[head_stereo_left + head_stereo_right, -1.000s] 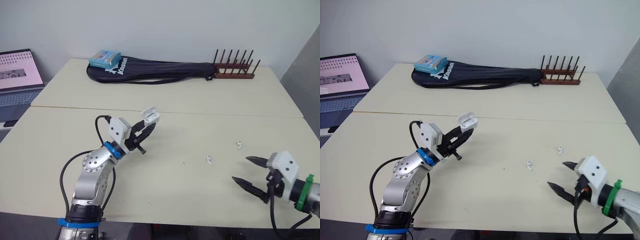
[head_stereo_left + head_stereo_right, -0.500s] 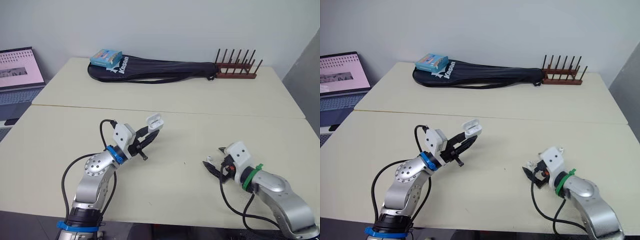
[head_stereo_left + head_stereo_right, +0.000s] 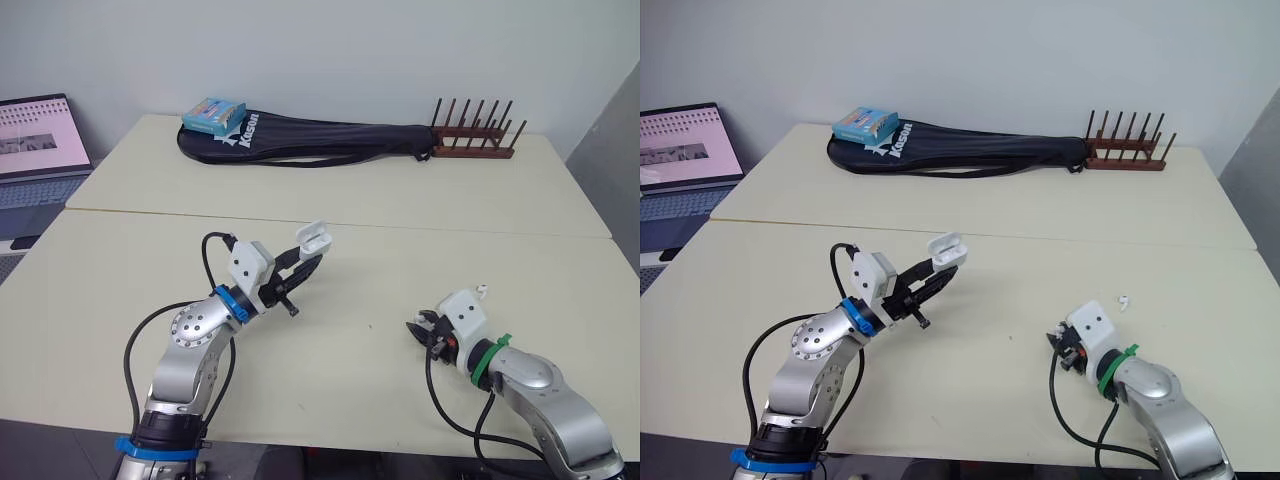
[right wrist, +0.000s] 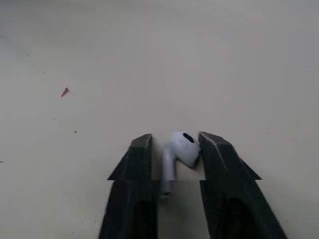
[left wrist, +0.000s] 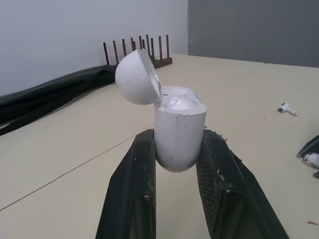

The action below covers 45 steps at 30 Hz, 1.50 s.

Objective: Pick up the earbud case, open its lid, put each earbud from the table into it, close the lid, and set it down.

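Earbud case (image 5: 180, 127) — smooth white, rounded, domed lid hinged open — clamped in left gripper (image 3: 308, 265), raised left of centre, as before. Right gripper (image 4: 175, 137), spread wide a second ago, now closes on glossy white earbud (image 4: 180, 149) on matte cream table (image 3: 400, 215), near right. Second earbud (image 3: 482, 290) lies just beyond.

Bare surface (image 3: 365, 285) lies between the left end effector (image 3: 312, 258), which holds the earbud case (image 3: 313, 237) aloft, and the right end effector (image 3: 420, 327), low on the surface. A loose earbud (image 3: 481, 291) lies near the right one, toward the right edge. A racket bag (image 3: 330, 140) and a peg rack (image 3: 475, 150) line the far edge, end to end.
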Each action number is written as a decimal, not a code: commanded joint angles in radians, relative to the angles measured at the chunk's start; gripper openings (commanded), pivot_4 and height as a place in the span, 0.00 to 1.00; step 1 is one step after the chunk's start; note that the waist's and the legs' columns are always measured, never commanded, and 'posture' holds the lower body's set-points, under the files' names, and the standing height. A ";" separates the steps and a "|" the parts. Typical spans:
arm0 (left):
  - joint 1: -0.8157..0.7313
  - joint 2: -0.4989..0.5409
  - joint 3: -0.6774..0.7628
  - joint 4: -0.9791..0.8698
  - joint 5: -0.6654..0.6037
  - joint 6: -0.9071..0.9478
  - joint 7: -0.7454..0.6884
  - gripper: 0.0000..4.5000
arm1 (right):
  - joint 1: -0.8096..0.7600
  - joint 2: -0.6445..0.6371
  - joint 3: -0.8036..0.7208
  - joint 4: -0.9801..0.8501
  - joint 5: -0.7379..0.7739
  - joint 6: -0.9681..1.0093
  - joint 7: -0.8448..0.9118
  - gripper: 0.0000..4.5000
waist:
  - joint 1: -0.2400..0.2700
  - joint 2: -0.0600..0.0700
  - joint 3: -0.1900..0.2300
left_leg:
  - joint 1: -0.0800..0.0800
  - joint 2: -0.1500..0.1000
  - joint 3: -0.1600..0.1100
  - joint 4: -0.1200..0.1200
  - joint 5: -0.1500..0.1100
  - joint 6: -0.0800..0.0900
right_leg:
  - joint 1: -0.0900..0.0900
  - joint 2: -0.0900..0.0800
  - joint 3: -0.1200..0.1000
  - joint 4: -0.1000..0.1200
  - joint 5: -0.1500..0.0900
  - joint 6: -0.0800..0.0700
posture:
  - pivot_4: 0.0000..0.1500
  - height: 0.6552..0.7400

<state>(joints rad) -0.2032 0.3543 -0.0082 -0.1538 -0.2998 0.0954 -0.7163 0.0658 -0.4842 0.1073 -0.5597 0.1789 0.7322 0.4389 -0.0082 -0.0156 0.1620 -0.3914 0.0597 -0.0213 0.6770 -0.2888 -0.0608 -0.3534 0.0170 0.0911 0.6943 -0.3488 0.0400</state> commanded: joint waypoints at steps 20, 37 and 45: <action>0.045 0.024 -0.027 -0.171 -0.024 0.067 0.011 0.16 | -0.127 -0.722 -0.072 0.541 0.021 -0.878 1.048 0.10 | 0.002 0.001 0.001 | -0.001 0.001 0.001 0.000 -0.002 0.003 | 0.002 -0.001 -0.002 -0.008 0.000 0.000 | 1.00 0.90; 0.053 0.032 -0.026 -0.190 -0.027 0.098 0.011 0.16 | -0.139 -0.728 -0.027 0.703 -0.032 -1.032 1.100 0.10 | 0.003 0.001 0.001 | 0.000 0.001 0.000 0.000 -0.001 0.003 | 0.004 -0.001 -0.001 -0.008 0.000 0.000 | 1.00 0.90; 0.050 0.021 -0.034 -0.178 -0.025 0.090 0.009 0.16 | -0.147 -0.704 -0.011 0.724 -0.047 -1.045 1.090 0.32 | 0.003 0.001 0.001 | 0.002 0.001 0.000 0.000 -0.001 0.002 | 0.006 -0.001 -0.001 -0.008 0.000 0.000 | 1.00 0.90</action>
<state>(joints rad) -0.1401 0.3808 -0.0395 -0.3098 -0.3126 0.2079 -0.7090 -0.0711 -1.1978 0.0969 0.1600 0.1370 -0.2993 1.5247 -0.0054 -0.0147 0.1633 -0.3891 0.0610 -0.0212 0.6772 -0.2902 -0.0583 -0.3472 0.0156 0.0904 0.6866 -0.3485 0.0395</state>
